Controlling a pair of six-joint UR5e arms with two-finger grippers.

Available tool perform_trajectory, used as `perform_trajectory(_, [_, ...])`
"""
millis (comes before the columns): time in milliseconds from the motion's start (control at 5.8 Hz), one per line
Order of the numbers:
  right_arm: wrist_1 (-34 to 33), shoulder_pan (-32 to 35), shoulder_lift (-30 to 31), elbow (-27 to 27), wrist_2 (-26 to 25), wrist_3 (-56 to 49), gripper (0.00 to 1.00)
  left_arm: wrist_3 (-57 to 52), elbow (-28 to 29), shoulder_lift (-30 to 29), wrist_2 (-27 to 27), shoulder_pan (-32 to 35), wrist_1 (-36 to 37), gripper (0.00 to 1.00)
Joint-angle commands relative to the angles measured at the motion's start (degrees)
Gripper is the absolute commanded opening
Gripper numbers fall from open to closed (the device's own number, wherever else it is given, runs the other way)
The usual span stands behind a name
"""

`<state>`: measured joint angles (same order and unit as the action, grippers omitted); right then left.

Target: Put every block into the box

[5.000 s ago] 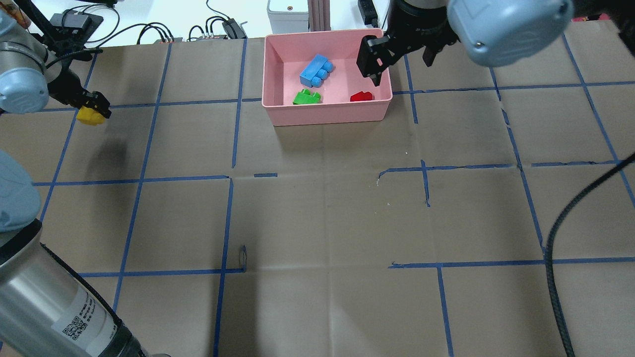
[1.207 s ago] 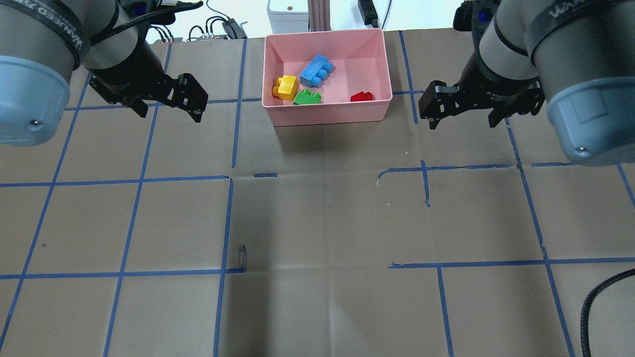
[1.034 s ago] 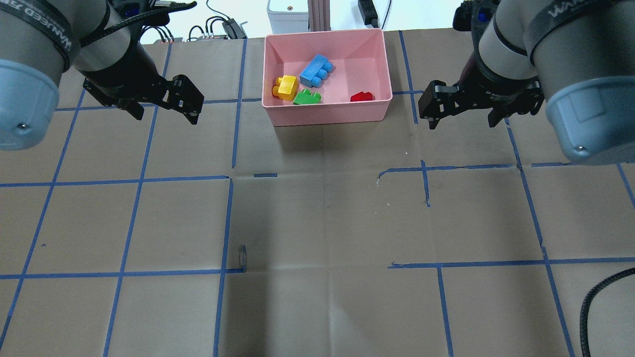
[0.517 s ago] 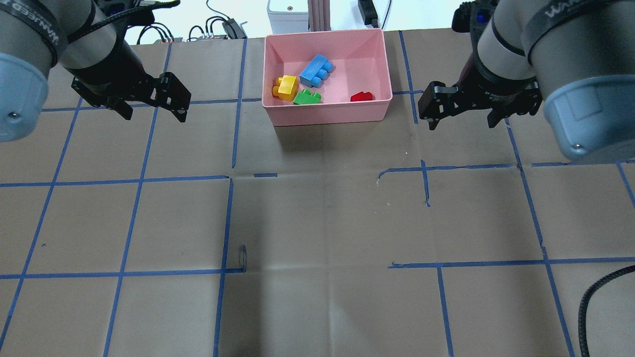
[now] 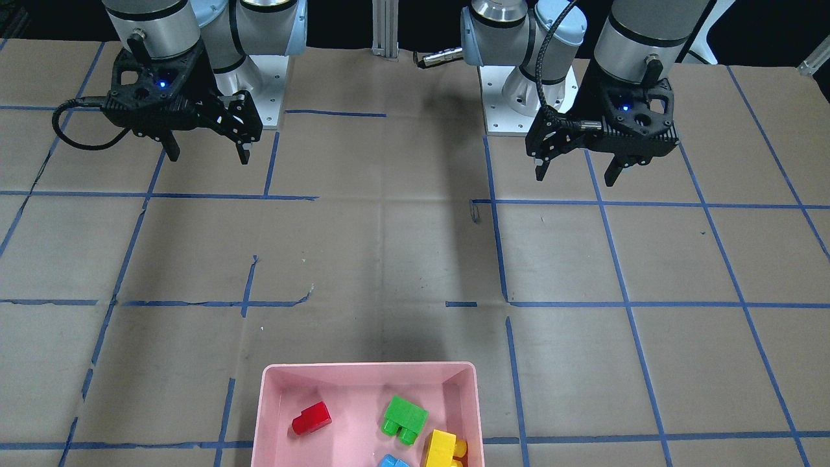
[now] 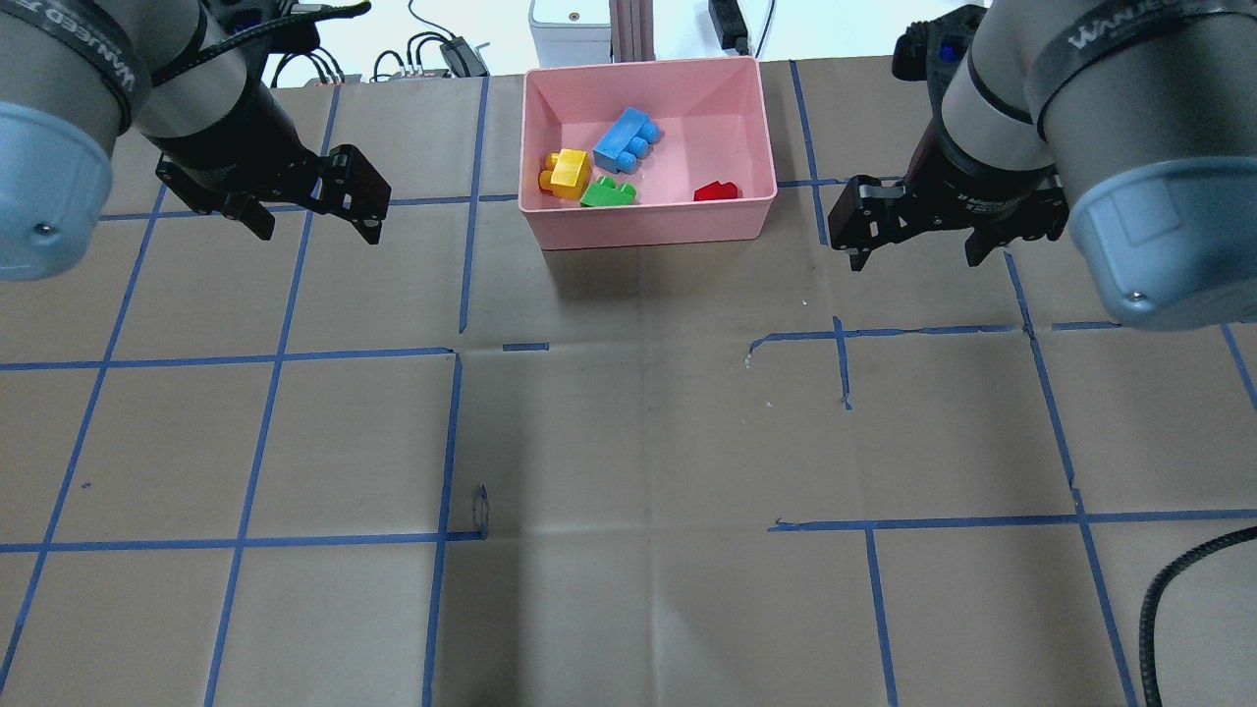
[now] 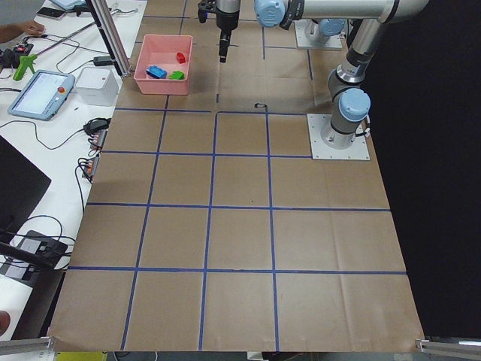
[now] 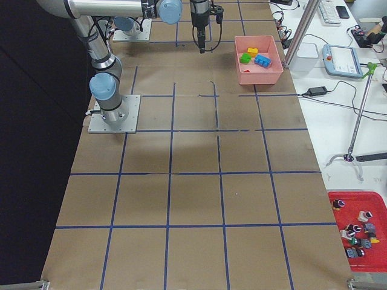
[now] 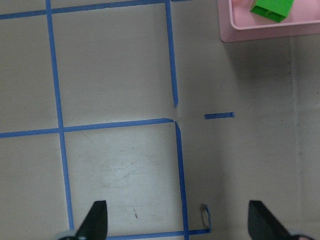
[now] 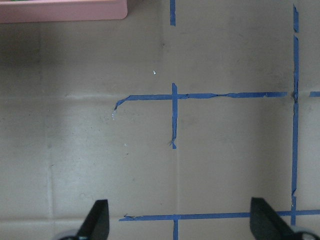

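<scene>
The pink box [image 6: 648,228] stands at the far middle of the table. In it lie the yellow brick [image 6: 568,172], the light blue brick [image 6: 625,139], the green brick [image 6: 607,192] and the red brick [image 6: 716,190]. The front-facing view shows the box [image 5: 366,367] with the red [image 5: 312,417], green [image 5: 404,419], yellow [image 5: 443,448] and blue [image 5: 393,462] bricks. My left gripper [image 6: 316,230] is open and empty, above the table left of the box. My right gripper [image 6: 913,259] is open and empty, right of the box. The left wrist view shows the box corner [image 9: 270,35] and the green brick [image 9: 272,7].
Cables, a white device [image 6: 570,29] and an aluminium post [image 6: 628,29] sit beyond the table's far edge. A black cable [image 6: 1178,579] hangs at the near right. A tablet [image 7: 41,94] and a red parts tray [image 8: 357,232] lie off the table.
Five seconds ago the left gripper held the yellow brick at the far left; it now lies in the box. The right gripper has left the box. Since then the left gripper has moved right.
</scene>
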<state>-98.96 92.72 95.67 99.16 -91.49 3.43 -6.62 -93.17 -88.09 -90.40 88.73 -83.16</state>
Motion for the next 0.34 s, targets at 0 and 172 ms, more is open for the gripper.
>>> perform_trajectory(0, [0.26, 0.00, -0.05, 0.24, 0.08, 0.00, 1.00, 0.03, 0.01, -0.15, -0.22, 0.13, 0.02, 0.99])
perform_trajectory(172, [0.26, 0.00, -0.05, 0.24, 0.17, 0.00, 1.00, 0.02, 0.01, -0.15, -0.30, 0.13, 0.02, 0.99])
